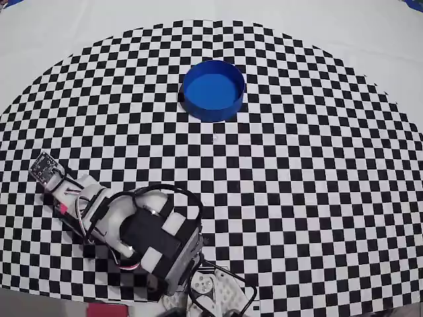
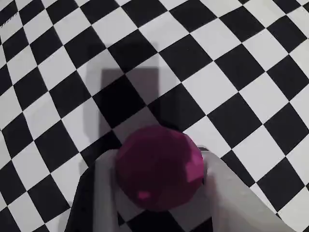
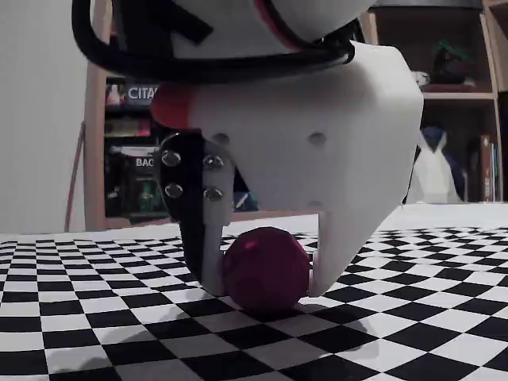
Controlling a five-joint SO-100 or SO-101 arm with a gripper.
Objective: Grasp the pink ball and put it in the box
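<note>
Checkerboard cloth (image 1: 297, 165) in black and white covers the table, its far edge curving like a fan in the overhead view, with plain pale table (image 1: 370, 33) beyond it; the box (image 1: 213, 90), round, shallow and bright blue, stands on the far middle of the cloth, well apart from the arm (image 1: 142, 234) folded at the near left. In the fixed view the claw (image 3: 266, 286) reaches down to the cloth and brackets the pink ball (image 3: 265, 268), the dark finger touching its left side, the white finger at its right; the ball rests on the checks, so the claw is closed around it. The wrist view shows the ball (image 2: 159, 166) between the fingers; behind, the checkered cloth.
</note>
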